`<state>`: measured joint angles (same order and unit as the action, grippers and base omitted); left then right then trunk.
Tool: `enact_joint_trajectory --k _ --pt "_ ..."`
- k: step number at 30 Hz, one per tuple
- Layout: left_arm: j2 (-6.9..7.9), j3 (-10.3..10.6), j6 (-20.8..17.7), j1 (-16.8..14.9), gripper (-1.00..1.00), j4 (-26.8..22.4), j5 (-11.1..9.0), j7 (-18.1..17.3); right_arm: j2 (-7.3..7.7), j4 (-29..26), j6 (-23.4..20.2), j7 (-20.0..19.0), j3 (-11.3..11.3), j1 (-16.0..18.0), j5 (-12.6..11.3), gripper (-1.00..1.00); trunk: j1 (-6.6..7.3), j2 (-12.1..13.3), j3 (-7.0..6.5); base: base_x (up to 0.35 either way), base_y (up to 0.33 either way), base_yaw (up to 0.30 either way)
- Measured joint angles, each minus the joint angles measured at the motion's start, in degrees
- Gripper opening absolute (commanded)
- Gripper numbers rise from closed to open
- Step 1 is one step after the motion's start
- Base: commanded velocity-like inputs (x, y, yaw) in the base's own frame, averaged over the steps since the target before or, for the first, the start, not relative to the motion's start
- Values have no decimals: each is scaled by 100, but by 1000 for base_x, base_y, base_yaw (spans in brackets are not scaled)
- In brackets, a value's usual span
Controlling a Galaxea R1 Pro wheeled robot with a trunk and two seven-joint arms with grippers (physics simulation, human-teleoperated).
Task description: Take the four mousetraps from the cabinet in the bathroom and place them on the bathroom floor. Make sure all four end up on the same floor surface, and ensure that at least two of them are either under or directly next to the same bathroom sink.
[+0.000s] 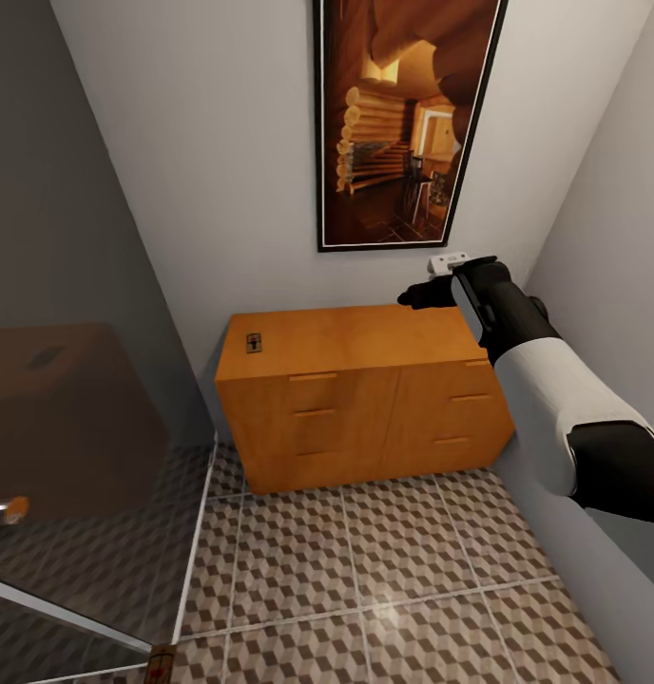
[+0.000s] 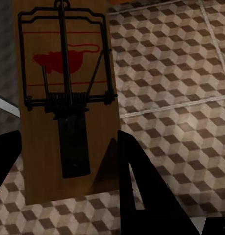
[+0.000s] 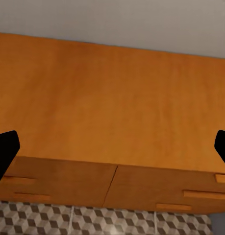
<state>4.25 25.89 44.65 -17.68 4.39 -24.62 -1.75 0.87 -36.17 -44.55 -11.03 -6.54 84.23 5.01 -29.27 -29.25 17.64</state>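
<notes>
A: Right gripper [image 1: 432,290] status?

B: Raised over the right end of the cabinet [image 1: 365,399], near the back wall. In the right wrist view the two fingertips [image 3: 4,152] sit at opposite edges with bare cabinet top between them. Jaws spread wide, holding nothing, touching nothing.

A: Left one?

B: The left wrist view shows a mousetrap [image 2: 65,103] close up between the dark fingers [image 2: 141,191], tan board with the wire bar and a red mouse print, hanging over the bathroom floor [image 2: 176,73]. Left gripper [image 2: 68,181] looks clamped on the board's near end. One finger is against its edge, the other is mostly cut off by the frame.

A: Other traps?

B: One on the cabinet top [image 1: 254,343], at the left end near the front edge, lying flat. The one at the bottom of the head view, next to the glass panel [image 1: 70,475], is the one in the left gripper.

A: Drawers?

B: All fronts flush, closed.
</notes>
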Motion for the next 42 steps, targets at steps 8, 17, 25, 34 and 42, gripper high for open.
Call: enact_joint_trajectory --k 8,17,25,34,42 --pt "0 0 1 0 -100 1 -1 0 5 17 4 3 -2 -1 2 100 -1 0 0 -64 232 0" --pt "0 0 -1 1 -100 -1 -1 1 4 30 4 12 0 -5 7 100 0 0 0 -37 94 0" --pt "0 -1 -2 1 -100 -1 -1 1 13 37 5 40 0 -22 15 100 0 0 4 -1 3 0" --pt "0 0 -2 1 -100 0 -1 2 18 40 5 82 -4 -26 22 100 0 0 5 0 0 0" --pt "0 0 -2 1 -100 -2 0 2 13 41 18 99 -7 -26 24 100 0 0 15 0 0 37"
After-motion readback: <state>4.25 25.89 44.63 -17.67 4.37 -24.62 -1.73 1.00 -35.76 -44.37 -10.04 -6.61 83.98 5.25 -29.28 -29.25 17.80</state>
